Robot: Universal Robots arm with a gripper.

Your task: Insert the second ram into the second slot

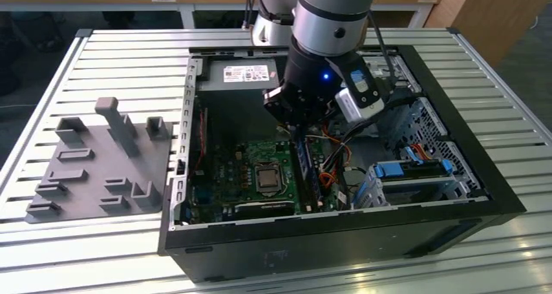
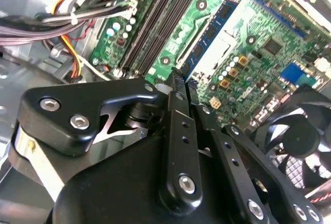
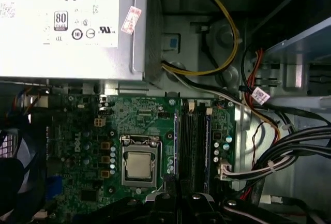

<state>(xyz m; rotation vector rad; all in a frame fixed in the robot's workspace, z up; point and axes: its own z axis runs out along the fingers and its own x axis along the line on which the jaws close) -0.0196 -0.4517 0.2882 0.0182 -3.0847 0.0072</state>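
Black linkage arms crowd the second wrist view, where the tool (image 2: pixel 177 77) ends in two slim fingers drawn together at their tips. Something thin sits between them.

Directly beyond those tips begins the second ram (image 2: pixel 213 30), a long thin dark blue-green memory stick with black chips. It is held on edge above the green motherboard (image 3: pixel 134 113), not yet in a slot. Its near end lies right at the tool.

The square silver processor socket (image 3: pixel 139 164) lies beside the stick, on the side away from the grey and red cable bundles (image 3: pixel 279 154). A black fan (image 2: pixel 302 136) is cut off at the picture's edge.

In the exterior view the tool sits low inside the open black computer case (image 1: pixel 345 242), its tips lost in shadow. A grey moulded tray (image 1: pixel 95 171) rests well apart from it on the slatted metal surface (image 1: pixel 121 68).
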